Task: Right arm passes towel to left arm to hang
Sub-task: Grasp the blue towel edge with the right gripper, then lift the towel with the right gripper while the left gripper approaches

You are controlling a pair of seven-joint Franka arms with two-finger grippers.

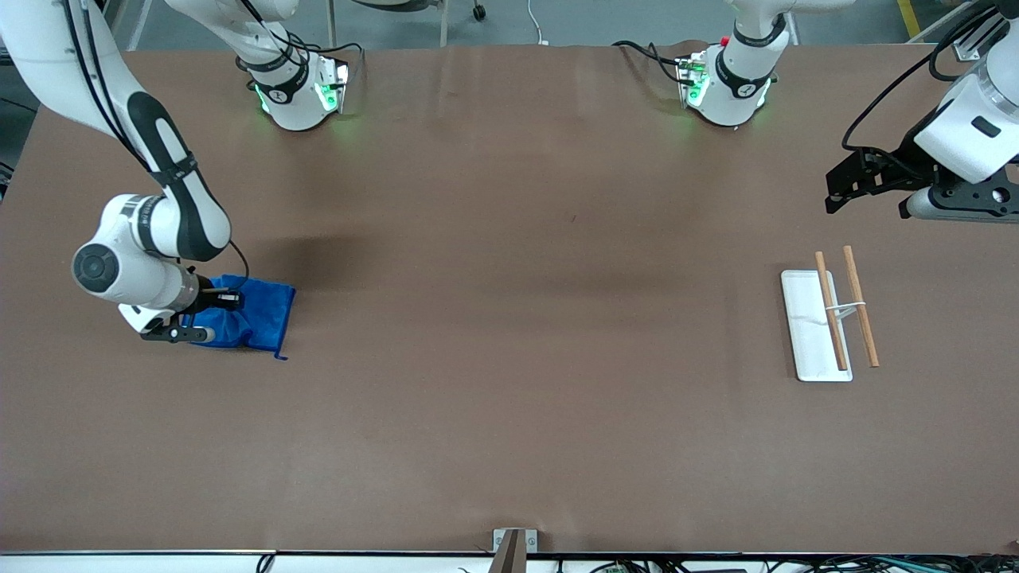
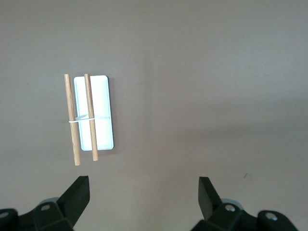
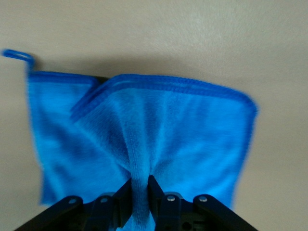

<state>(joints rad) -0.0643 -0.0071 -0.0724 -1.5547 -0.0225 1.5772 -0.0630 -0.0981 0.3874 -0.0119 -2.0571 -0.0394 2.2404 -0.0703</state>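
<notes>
Brown covering lies over the whole table (image 1: pixel 509 318), and the two green-lit arm bases stand along its edge farthest from the front camera. At the right arm's end of the table lies the towel (image 1: pixel 253 317), bright royal blue, with its small loop tag (image 3: pixel 18 55) sticking out at one corner. The right pincer (image 3: pixel 139 190) is down on the towel at the edge that points toward the end of the table, and it is clenched on a ridge of cloth pulled up between its fingers (image 3: pixel 155 188). From this pinch the cloth spreads out in folds, and one corner is folded over onto the rest. In the front view the right arm (image 1: pixel 171 207) covers part of the towel and most of the pincer.

At the left arm's end of the table the left pincer (image 2: pixel 143 191) hangs in the air over bare table, released, with its fingers wide apart. The left arm (image 1: pixel 967 135) is cut off by the picture's edge. Nearer to the front camera than this pincer stands a white flat base (image 1: pixel 806 326) with two wooden rods (image 1: pixel 845 309) joined across by a thin white piece.
</notes>
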